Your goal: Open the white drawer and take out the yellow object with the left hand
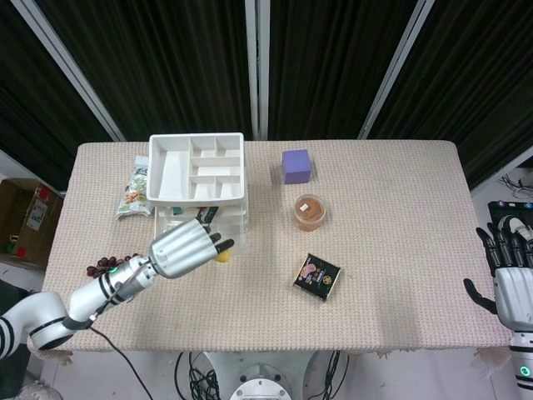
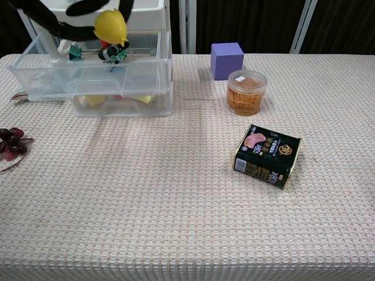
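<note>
Got lemon (image 2: 111, 25) pinched in left hand (image 1: 185, 248), lifted above open drawer (image 2: 88, 70) so it clears front wall. Right hand (image 1: 505, 279) idle off-table, fingers spread, holding nothing.

On the beige table (image 1: 400, 208) the white drawer unit (image 1: 198, 169) stands at about 10 o'clock, its clear drawer (image 1: 202, 225) pulled out. The left hand (image 1: 185, 248) is in front of it at 8 o'clock – it holds a yellow object (image 1: 222, 255) at the fingertips. The right hand (image 1: 510, 279) rests beyond the table edge at 4 o'clock, fingers apart.
</note>
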`<action>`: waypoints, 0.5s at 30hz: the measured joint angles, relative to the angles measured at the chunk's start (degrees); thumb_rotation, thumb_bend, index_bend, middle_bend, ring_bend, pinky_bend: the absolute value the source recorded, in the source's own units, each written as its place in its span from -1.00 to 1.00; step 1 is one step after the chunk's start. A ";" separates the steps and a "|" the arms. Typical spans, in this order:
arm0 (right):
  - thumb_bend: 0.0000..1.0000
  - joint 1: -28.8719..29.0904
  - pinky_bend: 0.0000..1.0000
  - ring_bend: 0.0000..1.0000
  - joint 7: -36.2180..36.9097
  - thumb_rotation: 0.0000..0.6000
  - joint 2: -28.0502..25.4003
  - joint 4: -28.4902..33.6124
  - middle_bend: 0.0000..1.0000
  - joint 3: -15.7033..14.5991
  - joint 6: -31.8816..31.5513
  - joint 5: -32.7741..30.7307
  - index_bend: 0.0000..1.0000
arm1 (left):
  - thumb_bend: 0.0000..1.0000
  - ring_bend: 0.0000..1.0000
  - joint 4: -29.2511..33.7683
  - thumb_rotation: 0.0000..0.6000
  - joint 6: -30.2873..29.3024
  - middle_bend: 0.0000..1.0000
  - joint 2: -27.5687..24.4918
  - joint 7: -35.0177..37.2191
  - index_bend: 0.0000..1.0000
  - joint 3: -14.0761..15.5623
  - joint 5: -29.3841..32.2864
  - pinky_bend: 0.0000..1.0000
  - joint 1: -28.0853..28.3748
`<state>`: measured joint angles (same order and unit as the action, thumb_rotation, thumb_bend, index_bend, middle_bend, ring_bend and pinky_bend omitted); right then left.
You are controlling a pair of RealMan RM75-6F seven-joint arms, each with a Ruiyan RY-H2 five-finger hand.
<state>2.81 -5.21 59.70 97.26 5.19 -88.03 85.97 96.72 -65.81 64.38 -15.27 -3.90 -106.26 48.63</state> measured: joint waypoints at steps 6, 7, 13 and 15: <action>-0.60 -0.29 -1.00 -1.00 1.29 1.00 0.19 -1.03 -0.99 -0.29 -0.30 0.32 -1.00 | -0.22 0.75 0.52 1.00 5.79 0.49 7.43 -7.60 -0.03 0.50 -0.41 1.00 1.05; -0.60 -0.35 -1.00 -1.00 1.57 1.00 0.25 -1.31 -0.99 -0.35 -0.31 0.31 -1.00 | -0.22 0.75 0.46 1.00 6.75 0.49 8.65 -8.79 -0.04 0.41 0.09 1.00 1.21; -0.60 -0.54 -1.00 -1.00 2.86 1.00 0.46 -2.59 -0.99 -0.52 -0.32 0.29 -1.00 | -0.23 0.75 -1.09 1.00 13.35 0.48 16.27 -16.55 -0.06 -0.92 7.29 1.00 2.23; -0.60 -0.61 -1.00 -1.00 3.27 1.00 0.51 -2.96 -0.99 -0.55 -0.37 0.30 -1.00 | -0.23 0.75 -2.48 1.00 15.14 0.48 18.63 -19.58 -0.08 -1.47 9.69 1.00 2.61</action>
<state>2.20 -1.94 60.21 94.30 4.64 -88.40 86.26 94.24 -50.66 83.00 -34.85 -5.37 -96.57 51.23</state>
